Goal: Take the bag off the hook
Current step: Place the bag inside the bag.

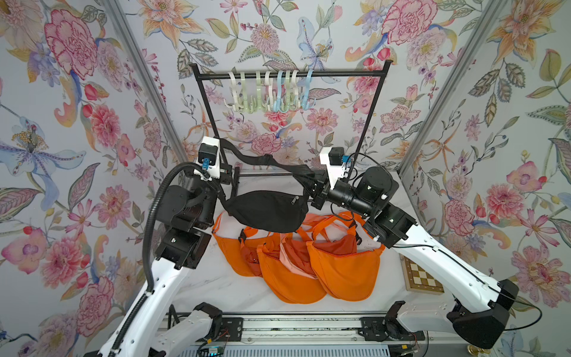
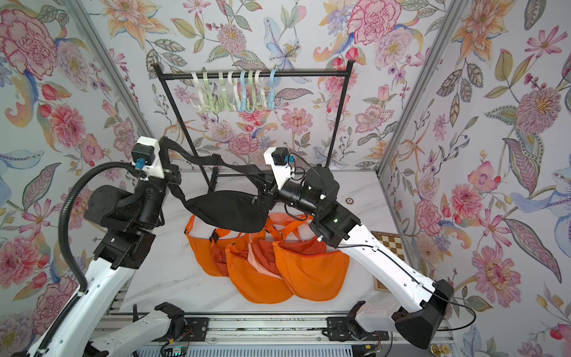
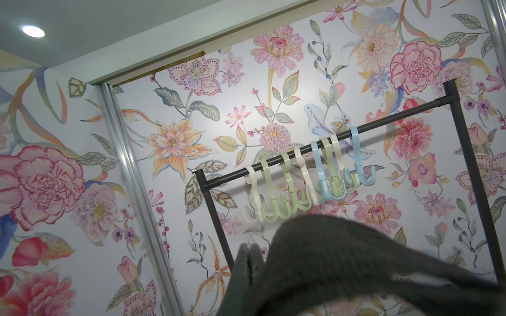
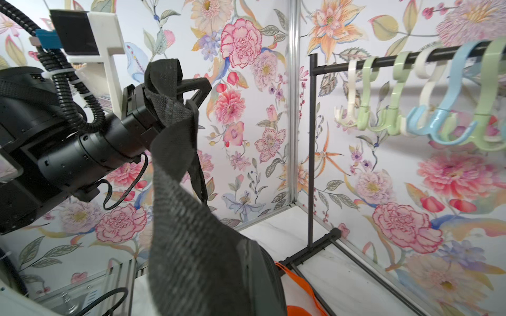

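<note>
**Black bag hanging clear of the hooks, slung between both arms**

The black bag [image 1: 265, 213] is hanging in the air above the table [image 1: 216, 284], in front of the rack [image 1: 290, 74] and clear of its pastel hooks [image 1: 268, 92]. Its long axis is running side to side, roughly along the rack's rail. Its rounded belly is sagging down toward the orange bags [image 1: 309, 265] lying on the table, and its zipper is sitting near the right-hand end.

The left gripper [image 4: 201, 89] is clenched, with the strap [image 1: 256, 160] looping over its closed fingers [image 3: 247, 262] and dropping to the bag's left end. The right gripper [image 1: 313, 190] is sitting at the bag's right end. Its jaws are hiding under the webbing, so it only seems to be clamping the strap there.
</note>
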Robot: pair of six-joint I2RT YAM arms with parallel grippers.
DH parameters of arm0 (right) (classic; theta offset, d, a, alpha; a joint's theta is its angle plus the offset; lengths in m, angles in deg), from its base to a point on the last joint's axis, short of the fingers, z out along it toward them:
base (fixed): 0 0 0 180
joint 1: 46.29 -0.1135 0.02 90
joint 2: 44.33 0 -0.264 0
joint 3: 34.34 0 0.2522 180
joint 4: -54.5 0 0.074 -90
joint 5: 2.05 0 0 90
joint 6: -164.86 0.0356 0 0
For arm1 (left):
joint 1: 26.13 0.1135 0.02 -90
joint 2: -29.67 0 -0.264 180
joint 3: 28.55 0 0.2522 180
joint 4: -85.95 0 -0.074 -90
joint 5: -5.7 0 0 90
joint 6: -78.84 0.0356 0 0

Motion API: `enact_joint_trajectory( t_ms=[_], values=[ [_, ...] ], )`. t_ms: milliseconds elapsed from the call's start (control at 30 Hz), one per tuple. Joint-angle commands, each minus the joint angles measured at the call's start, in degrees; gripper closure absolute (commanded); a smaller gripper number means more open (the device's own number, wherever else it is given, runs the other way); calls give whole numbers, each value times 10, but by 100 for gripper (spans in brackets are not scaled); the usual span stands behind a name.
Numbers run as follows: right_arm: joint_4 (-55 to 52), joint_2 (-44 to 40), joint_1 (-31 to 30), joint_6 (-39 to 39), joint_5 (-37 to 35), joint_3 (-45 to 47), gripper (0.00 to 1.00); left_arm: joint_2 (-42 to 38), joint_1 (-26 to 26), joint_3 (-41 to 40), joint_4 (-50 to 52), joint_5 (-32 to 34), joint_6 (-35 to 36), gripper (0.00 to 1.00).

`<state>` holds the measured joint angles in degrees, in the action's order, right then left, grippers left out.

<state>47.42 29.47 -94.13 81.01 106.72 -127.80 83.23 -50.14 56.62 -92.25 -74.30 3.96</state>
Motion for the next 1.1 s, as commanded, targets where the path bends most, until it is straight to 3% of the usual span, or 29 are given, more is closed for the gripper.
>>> enact_joint_trajectory(
  t_ms=[0,267,533,867,1067],
  values=[
    [0,-19,-39,-17,-37,21,100,-47,-3,-22,67,39,10,100],
    [10,-22,-150,-47,-99,84,100,-189,-2,-86,141,90,-48,100],
    [80,8,-209,-2,-109,167,100,-283,-3,-175,172,159,-68,100],
    [150,97,-228,38,-118,219,100,-307,-2,-316,120,238,-89,100],
    [147,138,-218,43,-117,219,100,-285,-2,-352,76,275,-81,100]
  ],
)
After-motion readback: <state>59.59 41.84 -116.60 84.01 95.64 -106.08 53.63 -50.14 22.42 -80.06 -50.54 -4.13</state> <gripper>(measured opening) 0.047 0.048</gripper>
